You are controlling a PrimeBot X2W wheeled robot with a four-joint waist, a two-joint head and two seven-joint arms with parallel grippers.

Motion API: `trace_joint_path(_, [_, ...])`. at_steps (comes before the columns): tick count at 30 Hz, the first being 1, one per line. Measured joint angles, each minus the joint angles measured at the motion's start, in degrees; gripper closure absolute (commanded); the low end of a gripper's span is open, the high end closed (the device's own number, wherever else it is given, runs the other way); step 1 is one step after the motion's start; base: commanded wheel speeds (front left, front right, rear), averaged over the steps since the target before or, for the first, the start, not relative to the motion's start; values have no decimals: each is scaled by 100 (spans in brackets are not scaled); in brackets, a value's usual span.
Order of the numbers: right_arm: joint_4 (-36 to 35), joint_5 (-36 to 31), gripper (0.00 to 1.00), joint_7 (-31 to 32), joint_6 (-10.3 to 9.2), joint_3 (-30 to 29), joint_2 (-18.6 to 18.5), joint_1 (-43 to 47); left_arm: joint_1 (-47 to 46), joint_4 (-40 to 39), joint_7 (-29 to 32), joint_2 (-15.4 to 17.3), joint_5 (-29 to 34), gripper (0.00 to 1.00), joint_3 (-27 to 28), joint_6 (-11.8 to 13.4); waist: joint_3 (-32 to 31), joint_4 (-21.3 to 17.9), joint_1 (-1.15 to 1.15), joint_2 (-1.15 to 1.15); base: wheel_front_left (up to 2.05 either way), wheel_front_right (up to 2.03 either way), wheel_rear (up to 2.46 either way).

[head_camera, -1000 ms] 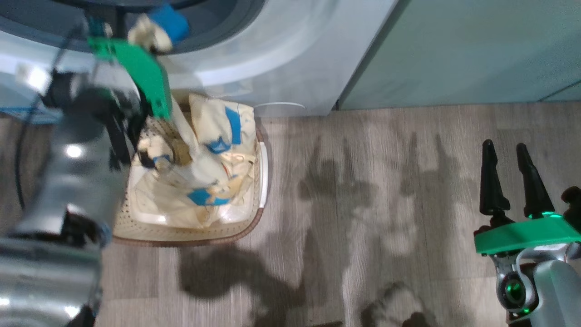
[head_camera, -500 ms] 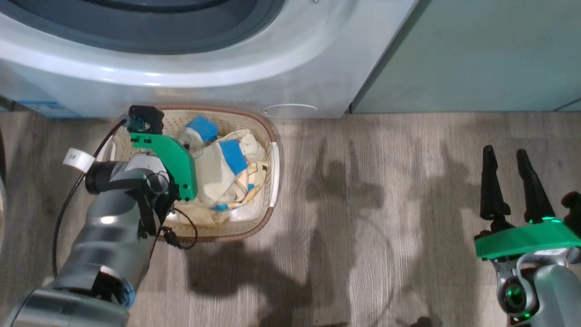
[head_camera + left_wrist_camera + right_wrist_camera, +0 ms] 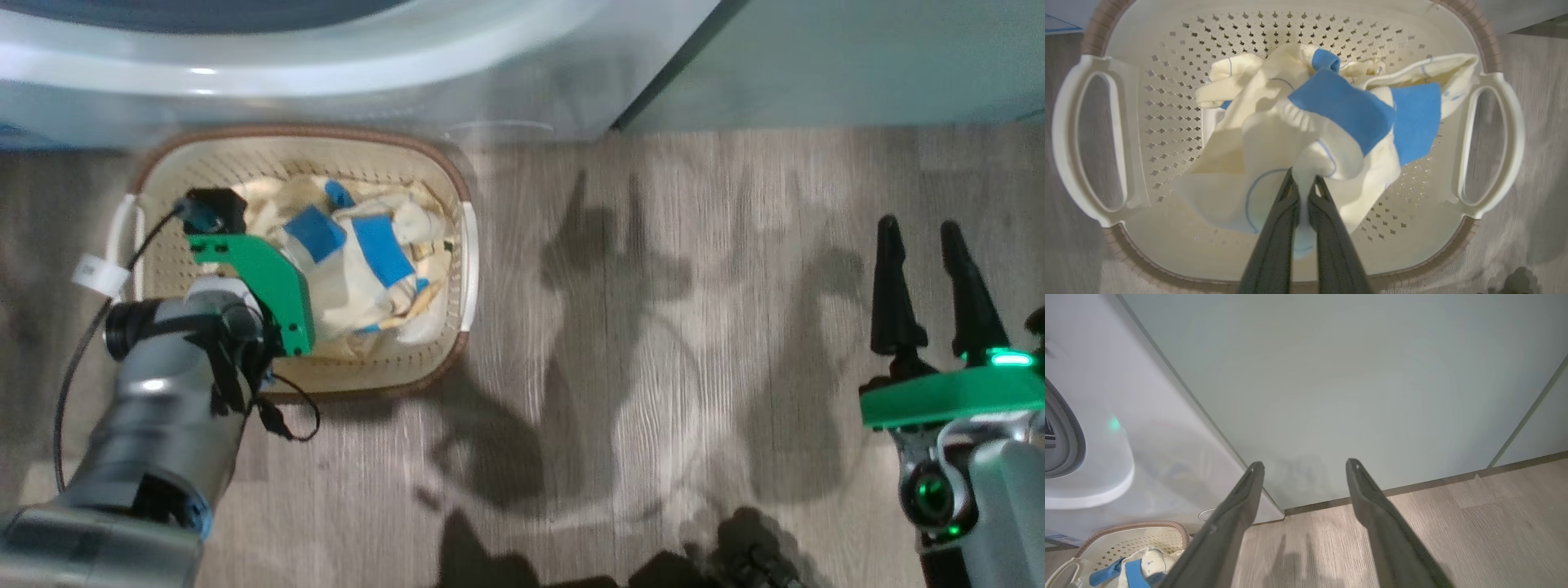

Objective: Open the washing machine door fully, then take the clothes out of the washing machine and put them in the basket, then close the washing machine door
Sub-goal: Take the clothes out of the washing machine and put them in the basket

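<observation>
The cream basket (image 3: 302,131) with a brown rim stands on the floor against the white washing machine (image 3: 343,69). Cream clothes (image 3: 359,261) with blue patches lie bunched inside it. My left arm (image 3: 163,400) reaches down over the basket's left half. In the left wrist view my left gripper (image 3: 1302,179) is shut on a fold of the clothes (image 3: 1339,110), hanging just above the basket's perforated floor (image 3: 1180,122). My right gripper (image 3: 920,227) stands open and empty over the floor at the right, also seen in its own view (image 3: 1305,463). The washing machine door is only partly in view.
A pale green cabinet panel (image 3: 816,57) stands right of the machine, meeting the wood-look floor (image 3: 653,367). A black cable (image 3: 282,416) hangs from my left wrist by the basket's near rim. Open floor lies between the basket and my right gripper.
My left gripper has come down from the machine's mouth into the basket, carrying the garment with it. The head camera has tilted, shifting the picture. The right arm has stayed put.
</observation>
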Motion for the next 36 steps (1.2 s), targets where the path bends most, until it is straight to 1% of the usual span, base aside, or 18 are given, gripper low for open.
trace_joint_path(1, [-41,-1,0,0,0,-1,0,-80,-74,12,-10,40,-59,100,27,25,140,-31,0,0,0,0,0])
trace_joint_path(4, [-62,-8,0,0,0,-3,0,-173,-113,18,-20,74,-76,100,23,43,277,-64,0,0,0,0,0])
trace_joint_path(8, [-120,-8,0,0,0,-7,0,-332,-172,71,-179,147,-94,100,36,55,535,-146,1,0,0,0,0])
trace_joint_path(12, [-157,-26,0,0,0,-42,0,-382,-192,77,-367,146,-156,100,54,93,697,-197,1,0,0,0,0])
trace_joint_path(13, [-156,-38,0,0,0,-47,0,-382,-192,79,-393,142,-180,95,51,92,713,-196,1,0,0,0,0])
trace_joint_path(14, [-156,-55,0,0,0,-48,0,-382,-191,83,-415,141,-183,78,44,91,715,-187,1,0,0,0,0])
trace_joint_path(15, [-156,-65,0,0,0,-51,-1,-382,-191,83,-464,137,-183,56,42,82,708,-177,1,0,0,0,0])
trace_joint_path(16, [-152,-65,0,0,0,-55,-2,-382,-190,85,-544,131,-183,22,37,80,690,-166,1,0,0,0,0])
trace_joint_path(17, [-146,-66,0,0,0,-53,-2,-382,-187,88,-608,130,-183,0,27,80,664,-156,1,0,0,0,0])
trace_joint_path(23, [-68,-66,0,0,0,-15,-10,-374,-84,96,-1056,91,-186,0,12,-7,348,-99,0,0,0,0,0])
trace_joint_path(30, [75,-64,0,0,0,67,-18,-200,280,103,-1764,42,-318,0,-40,-165,-285,-34,-1,0,0,0,0])
trace_joint_path(36, [212,-57,0,0,0,85,-38,129,475,-138,-2017,-11,-380,0,-70,-272,-911,42,-1,0,0,0,0])
